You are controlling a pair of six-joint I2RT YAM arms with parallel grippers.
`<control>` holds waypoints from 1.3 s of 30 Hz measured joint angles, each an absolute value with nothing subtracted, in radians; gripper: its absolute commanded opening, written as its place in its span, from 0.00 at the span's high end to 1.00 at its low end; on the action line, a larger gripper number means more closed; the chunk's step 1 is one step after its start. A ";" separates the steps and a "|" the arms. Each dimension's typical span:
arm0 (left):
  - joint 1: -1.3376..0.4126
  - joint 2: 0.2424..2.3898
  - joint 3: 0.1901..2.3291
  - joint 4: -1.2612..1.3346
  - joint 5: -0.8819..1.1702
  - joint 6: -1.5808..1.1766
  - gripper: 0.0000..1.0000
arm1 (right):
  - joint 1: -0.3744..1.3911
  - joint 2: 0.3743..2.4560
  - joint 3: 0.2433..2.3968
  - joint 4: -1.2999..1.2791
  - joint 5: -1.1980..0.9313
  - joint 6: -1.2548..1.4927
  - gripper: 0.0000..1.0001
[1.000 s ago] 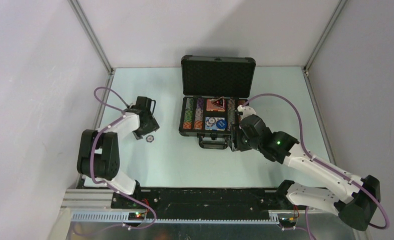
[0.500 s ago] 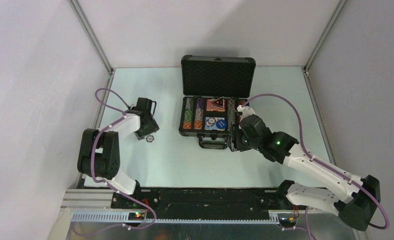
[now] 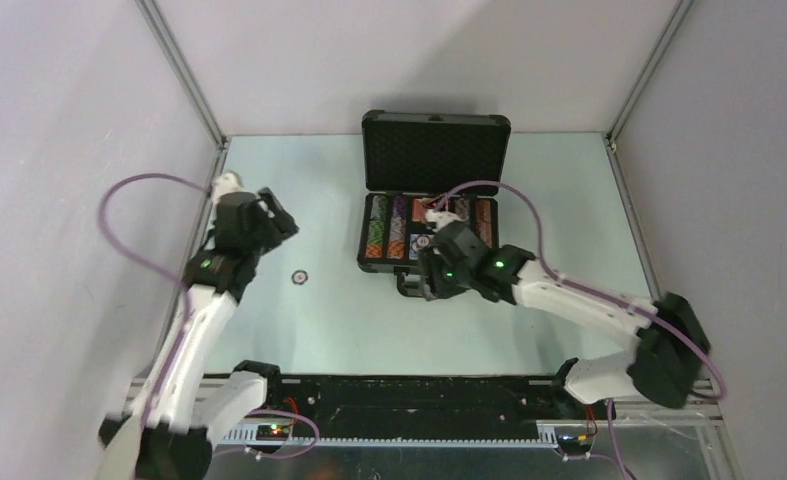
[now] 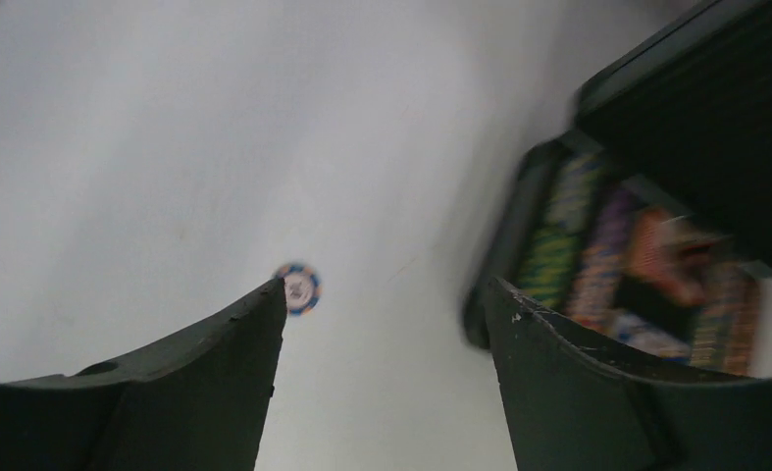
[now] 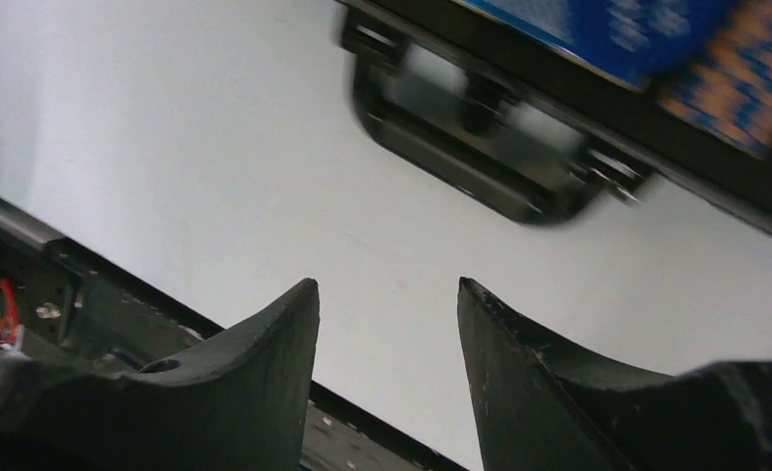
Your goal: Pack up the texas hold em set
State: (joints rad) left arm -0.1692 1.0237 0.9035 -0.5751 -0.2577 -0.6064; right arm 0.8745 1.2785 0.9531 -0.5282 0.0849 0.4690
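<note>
Briefcase: The black briefcase sat open on the desk. Its lid stood up at the far side, with bumpy black foam showing.
Rows of chips: The rows of chips, in green, purple and orange, lay packed side by side inside the briefcase.
Blue piece and orange piece: The blue piece and the orange piece lay in the near part of the briefcase. Both were too blurred for you to name.
Handle: The handle lay flat on the desk at the near side of the briefcase.
Loose chip: The loose chip, with a blue edge, lay flat on the desk. It was left of the briefcase and well apart from it.
Left gripper: Your left gripper hung in the air left of the briefcase, farther out than the loose chip. Its jaws were wide and held nothing.
Right gripper: Your right gripper hung just by the near side of the briefcase, close to the handle. Its jaws were apart, with only bare desk between them.
Purple cable: The purple cable of your right arm looped over the briefcase and hid some of what lay inside.
Black rail: The black rail ran along the near edge of the desk, well apart from the briefcase.
</note>
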 measured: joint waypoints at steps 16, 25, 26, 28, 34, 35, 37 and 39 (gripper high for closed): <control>-0.121 0.536 0.850 -0.664 -0.460 -0.393 0.15 | 1.119 2.350 2.115 -0.532 0.010 0.266 0.30; -0.121 0.507 0.805 -0.651 -0.469 -0.382 0.15 | 1.117 2.570 2.355 -0.549 -0.025 0.119 0.35; -0.121 0.505 0.805 -0.651 -0.469 -0.382 0.15 | 1.116 2.574 2.357 -0.544 -0.024 0.107 0.35; -0.121 0.500 0.805 -0.649 -0.468 -0.382 0.15 | 1.115 2.582 2.357 -0.533 -0.020 0.086 0.35; -0.121 0.488 0.805 -0.635 -0.468 -0.381 0.15 | 1.113 2.624 2.369 -0.477 0.008 0.040 0.31; -0.121 0.488 0.805 -0.635 -0.468 -0.381 0.15 | 1.112 2.638 2.376 -0.467 0.010 0.034 0.30; -0.121 0.488 0.805 -0.632 -0.467 -0.380 0.15 | 1.112 2.658 2.386 -0.440 0.014 0.023 0.28; -0.121 0.489 0.805 -0.630 -0.467 -0.379 0.15 | 1.112 2.669 2.395 -0.421 0.013 0.022 0.27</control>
State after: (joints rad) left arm -0.1207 0.4889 0.8055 -0.6296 -0.4675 -0.3794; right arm 1.1122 2.6686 2.3951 -0.4206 0.0128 0.0216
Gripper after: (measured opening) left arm 0.853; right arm 0.712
